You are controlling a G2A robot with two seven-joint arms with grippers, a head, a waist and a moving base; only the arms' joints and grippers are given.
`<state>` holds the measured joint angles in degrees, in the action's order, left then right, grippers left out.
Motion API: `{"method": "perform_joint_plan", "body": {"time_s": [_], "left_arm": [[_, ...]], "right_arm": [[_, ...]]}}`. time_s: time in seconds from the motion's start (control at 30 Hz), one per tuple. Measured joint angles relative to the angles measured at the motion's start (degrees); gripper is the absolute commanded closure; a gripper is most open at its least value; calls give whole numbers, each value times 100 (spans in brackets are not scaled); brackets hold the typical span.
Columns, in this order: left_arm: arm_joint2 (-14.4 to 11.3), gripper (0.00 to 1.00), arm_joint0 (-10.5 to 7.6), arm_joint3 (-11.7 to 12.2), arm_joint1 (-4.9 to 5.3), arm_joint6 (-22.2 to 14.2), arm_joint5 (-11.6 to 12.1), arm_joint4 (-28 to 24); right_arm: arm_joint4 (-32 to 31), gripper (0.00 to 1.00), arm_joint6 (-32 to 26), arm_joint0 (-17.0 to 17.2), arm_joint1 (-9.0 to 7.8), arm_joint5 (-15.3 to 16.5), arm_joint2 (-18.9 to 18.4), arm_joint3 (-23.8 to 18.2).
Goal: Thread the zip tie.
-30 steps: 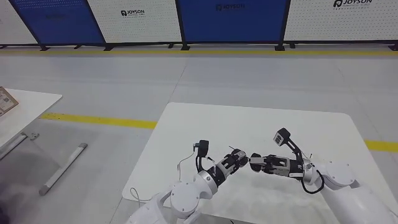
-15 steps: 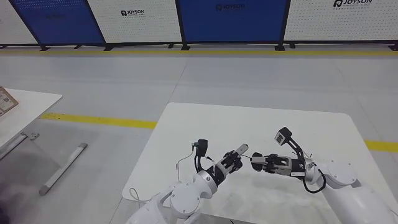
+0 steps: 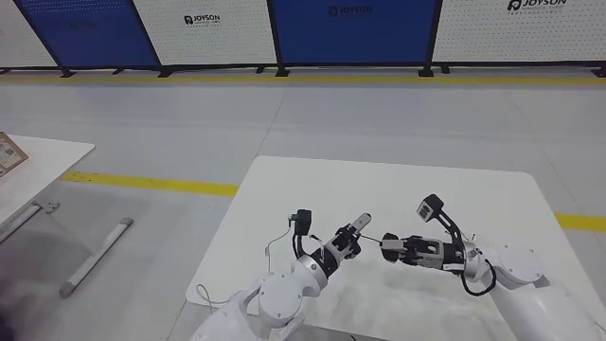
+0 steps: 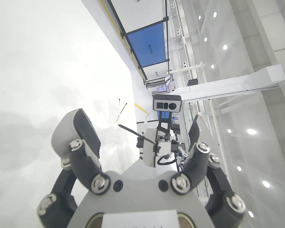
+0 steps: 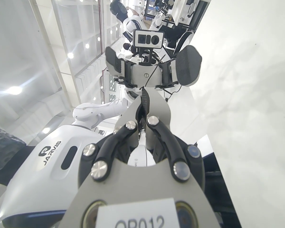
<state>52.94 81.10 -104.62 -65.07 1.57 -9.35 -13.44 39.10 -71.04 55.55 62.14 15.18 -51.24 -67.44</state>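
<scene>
While your two arms face each other over the near part of the white table, your right gripper has its fingers pressed together on the black zip tie. It pinches the tie near one end, so the thin strap sticks out past the fingertips toward the other arm. Which end sits inside the grip is hidden.

Your left gripper stands just across from it, its fingers spread wide and holding nothing. From the left wrist camera, the tie's free tip points into the gap between the two dark pads. From above, the strap spans most of the short space between the two grippers. You cannot tell from these views whether the tip touches the left gripper.

The table top itself is bare. Behind the table, a yellow floor line crosses the grey floor, and blue and white perforated panels close off the far side of the room.
</scene>
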Motion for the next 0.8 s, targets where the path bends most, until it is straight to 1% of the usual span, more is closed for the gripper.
{"method": "perform_joint_plan", "body": {"time_s": [0.07, 0.33, 0.43, 0.5, 0.57, 0.8], "left_arm": [[5, 0, -8, 40, 11, -178, 5, 94], [3, 0, -8, 35, 11, -168, 24, 112], [-33, 0, 42, 27, 2, -15, 282, 390], [-34, 0, 123, 5, -9, 6, 512, 333], [24, 0, 173, 12, -12, -53, 631, 182], [40, 0, 178, 19, -10, -70, 632, 183]], "right_arm": [[-5, 100, -86, -17, -2, -109, -11, 34], [-2, 100, -89, -19, -1, -116, -10, 34], [-2, 100, -89, -19, -1, -116, -10, 34], [-2, 100, -89, -19, -1, -116, -10, 34], [-2, 100, -89, -19, -1, -116, -10, 34], [-2, 100, -89, -19, -1, -116, -10, 34]]}}
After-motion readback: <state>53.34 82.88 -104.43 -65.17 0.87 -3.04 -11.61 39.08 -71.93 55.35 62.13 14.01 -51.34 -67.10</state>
